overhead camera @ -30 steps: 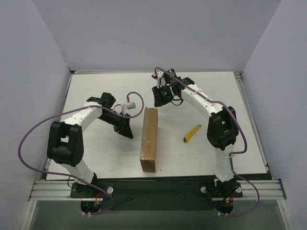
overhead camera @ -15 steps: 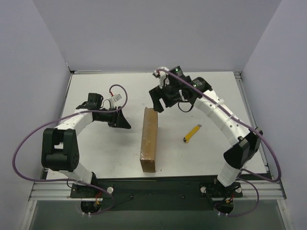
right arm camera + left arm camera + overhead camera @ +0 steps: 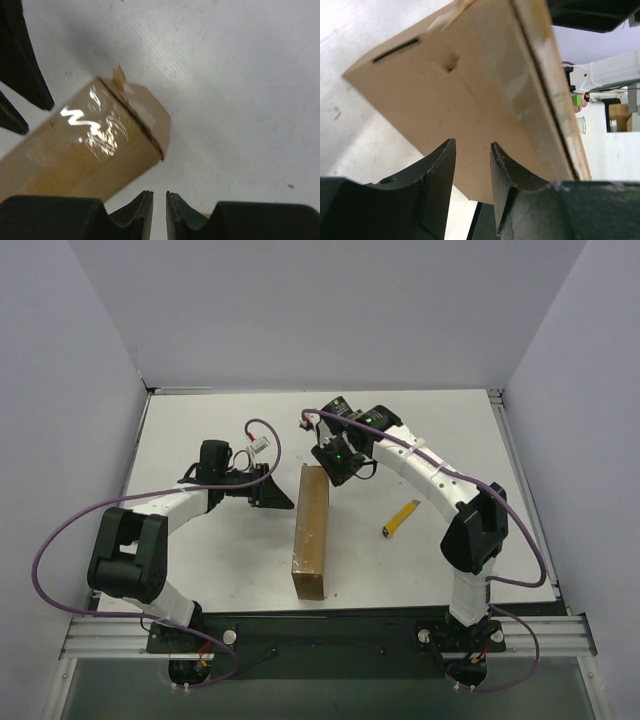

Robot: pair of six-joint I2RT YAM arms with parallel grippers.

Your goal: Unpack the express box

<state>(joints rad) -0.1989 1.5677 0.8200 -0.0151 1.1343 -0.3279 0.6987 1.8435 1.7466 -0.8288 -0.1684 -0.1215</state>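
Observation:
The express box [image 3: 310,530], a plain brown cardboard mailer, stands on its long edge mid-table, running away from me. In the left wrist view its broad side [image 3: 470,90] fills the frame. My left gripper [image 3: 279,494] is right beside that left face, near the far half, open with nothing between its fingers [image 3: 472,145]. My right gripper [image 3: 336,464] hovers over the box's far end. In the right wrist view the box's taped corner [image 3: 85,145] lies just ahead and left of the right gripper [image 3: 159,192], open only by a narrow slit and holding nothing.
A small yellow-handled tool [image 3: 401,519] lies on the white table [image 3: 200,570] to the right of the box. Grey walls close in the back and sides. A black rail [image 3: 330,630] runs along the near edge, by the arm bases.
My left gripper has moved right, up to the box's left face. My right gripper has swung toward me and risen over the box's far end. The box has not moved.

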